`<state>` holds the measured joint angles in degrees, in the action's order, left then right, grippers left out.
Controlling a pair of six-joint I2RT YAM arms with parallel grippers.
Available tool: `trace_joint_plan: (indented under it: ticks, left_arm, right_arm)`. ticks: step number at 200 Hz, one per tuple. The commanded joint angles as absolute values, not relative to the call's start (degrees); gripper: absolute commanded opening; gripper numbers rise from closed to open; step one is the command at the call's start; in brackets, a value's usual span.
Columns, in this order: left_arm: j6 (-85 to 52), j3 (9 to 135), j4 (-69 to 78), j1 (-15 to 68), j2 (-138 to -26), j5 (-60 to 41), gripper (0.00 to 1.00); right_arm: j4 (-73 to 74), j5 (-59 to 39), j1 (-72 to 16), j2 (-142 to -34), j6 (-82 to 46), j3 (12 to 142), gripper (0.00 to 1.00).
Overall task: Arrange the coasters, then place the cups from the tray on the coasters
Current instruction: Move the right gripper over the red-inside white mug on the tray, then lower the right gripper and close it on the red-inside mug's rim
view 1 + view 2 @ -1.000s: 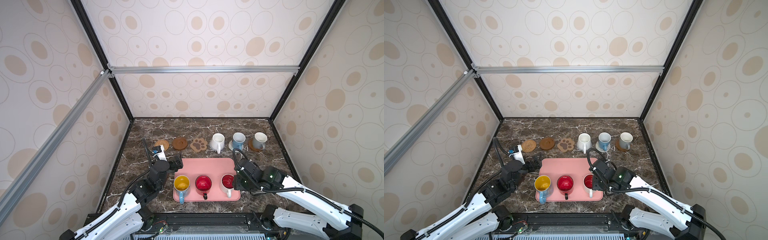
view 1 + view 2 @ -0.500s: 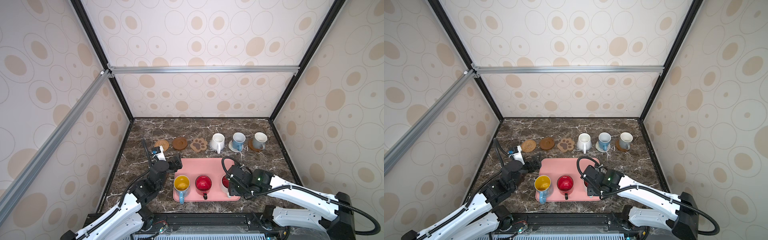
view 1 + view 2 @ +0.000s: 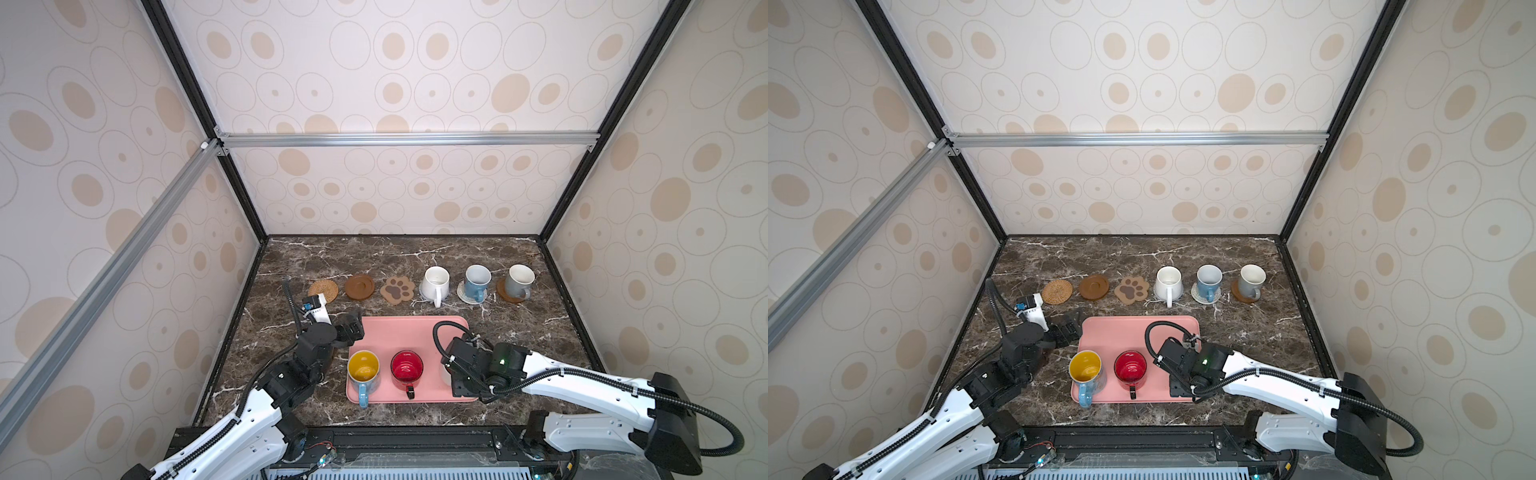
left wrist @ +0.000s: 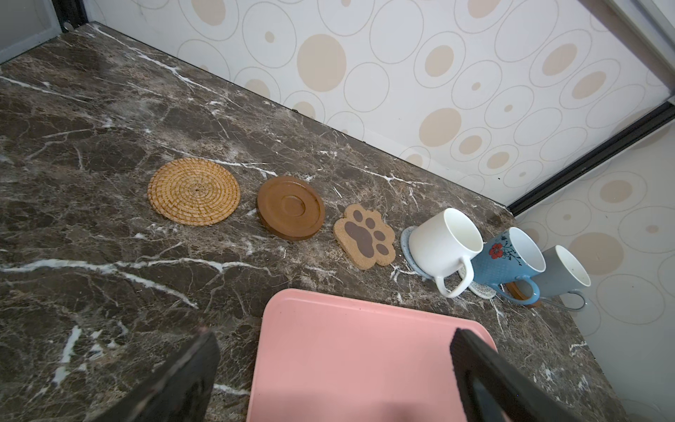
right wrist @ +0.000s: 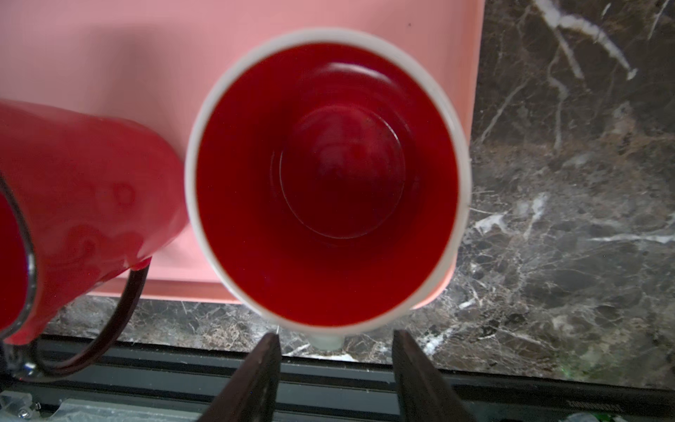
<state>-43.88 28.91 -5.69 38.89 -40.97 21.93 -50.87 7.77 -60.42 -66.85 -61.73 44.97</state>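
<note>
Now, right gripper [image 5: 336, 347] above white mug with red inside [image 5: 325, 182], at near-right corner of flat pink rectangular tray [image 5: 109, 54]: jaws half apart, straddling handle [image 5: 325, 341] (no contact visible). Left gripper [image 4: 336, 365] spread wide, empty, over tray's far-left corner.

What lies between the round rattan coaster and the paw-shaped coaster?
One brown wooden disc coaster, empty, apart from both the rattan coaster and the paw-shaped coaster; the left wrist view shows it.
</note>
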Motion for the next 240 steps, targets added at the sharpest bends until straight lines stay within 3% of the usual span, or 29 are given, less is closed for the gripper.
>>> trace_joint_plan:
  ticks: [1,240]
  left_arm:
    - [-45.1,28.8,-5.8,38.3,-40.4,21.7,1.00]
    - [-45.3,29.4,-7.6,37.5,-39.9,21.2,1.00]
  right_arm:
    - [-50.3,9.6,-61.0,-68.0,-64.3,44.0,0.52]
    - [-46.8,14.4,-61.7,-75.1,-65.5,43.6,0.29]
